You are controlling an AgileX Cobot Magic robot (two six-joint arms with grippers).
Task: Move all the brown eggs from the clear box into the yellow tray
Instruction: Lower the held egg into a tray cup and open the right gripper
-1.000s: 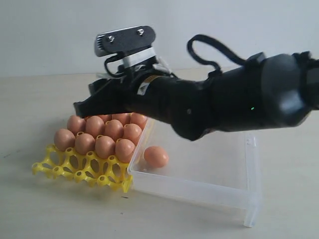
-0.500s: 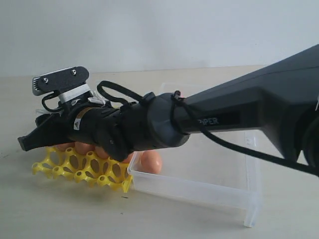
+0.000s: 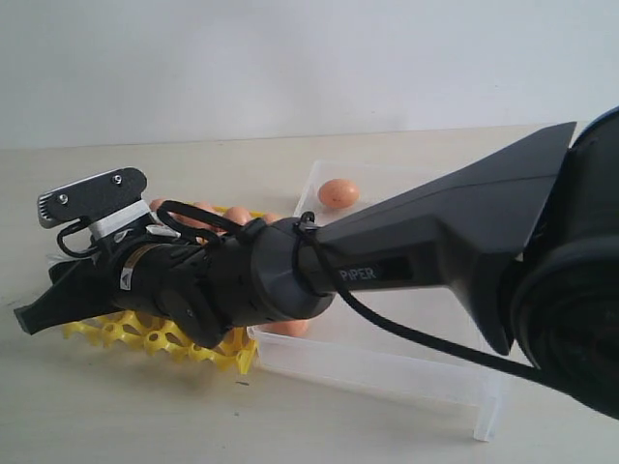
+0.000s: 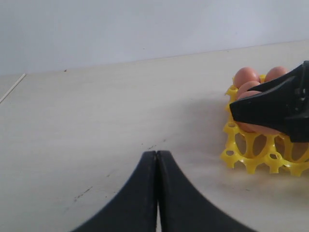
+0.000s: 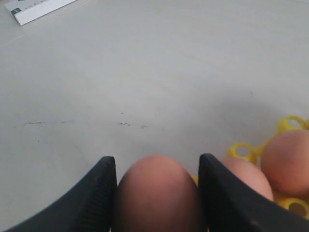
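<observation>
- Exterior view: the right arm reaches from the right across the clear box to the yellow tray, which stands on the desk just beside the box's left wall.
- The right end effector hangs low over the tray's left edge. It is seen side-on here, so its grip cannot be told from this view.
- A few brown eggs show in the tray behind the arm. One egg lies alone in the clear box near its far wall. Another peeps out under the arm, just inside the box's left wall.
- Left wrist view: the left end effector is clenched. Its two black fingers are pressed together with nothing between them, and it hangs above bare desk well apart from the tray.
- Off to one side stands the yellow tray with brown eggs in its cups. The black right end effector lies across it.
- Right wrist view: the right end effector is grasping a brown egg, with one finger against each side of it.
- More brown eggs sit just beside it in the yellow tray. Whether the grasped egg rests in a cup cannot be told.
- Pale desk fills the remainder of this view.
</observation>
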